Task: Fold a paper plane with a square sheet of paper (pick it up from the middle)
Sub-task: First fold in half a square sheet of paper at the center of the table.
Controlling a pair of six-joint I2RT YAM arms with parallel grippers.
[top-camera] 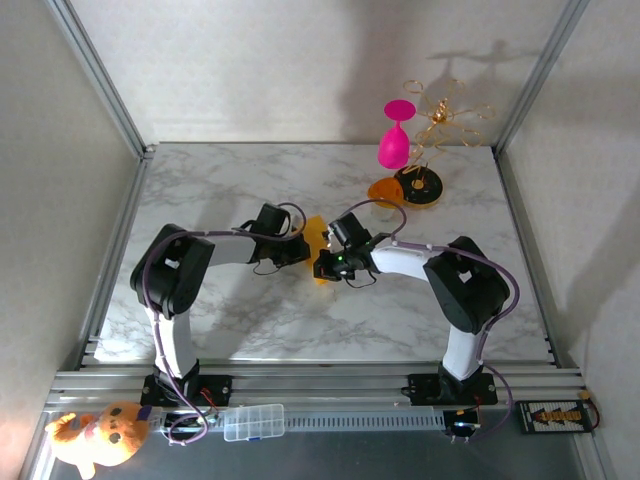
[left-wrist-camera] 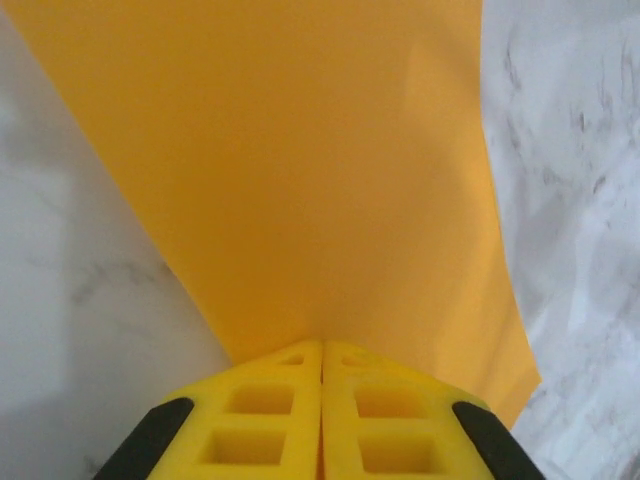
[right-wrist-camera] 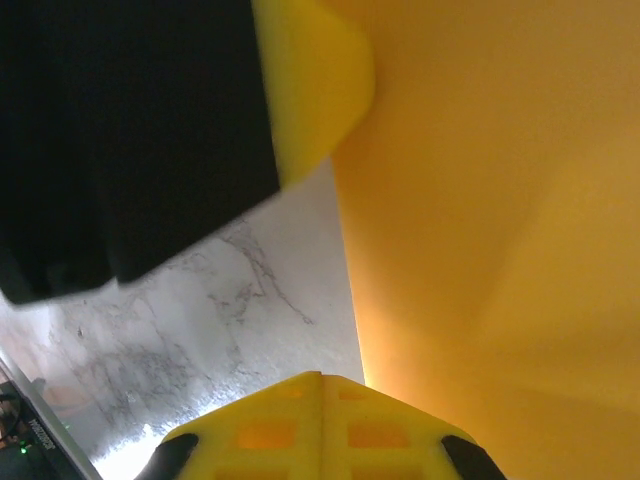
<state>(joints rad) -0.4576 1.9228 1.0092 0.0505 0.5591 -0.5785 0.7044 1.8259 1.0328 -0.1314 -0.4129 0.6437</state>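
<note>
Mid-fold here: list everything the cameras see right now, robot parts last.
thin yellow-orange sheet of paper: one, yellow-orange, table centre, between the claws
pink goblet-shaped object: one, pink, far right
gold wire ornament: one, gold, right of the goblet shape
round orange-and-black disc: one, in front of the goblet shape
orange half-round piece: one, orange, left of the disc
white marble table: one, white with grey veins
orange plush toy: one, near-left corner
clear plastic compartment box: one, near rail
left claw: one, yellow fingers, shut on the paper
right claw: one, yellow fingers, shut at the paper's edge; grip unclear
</note>
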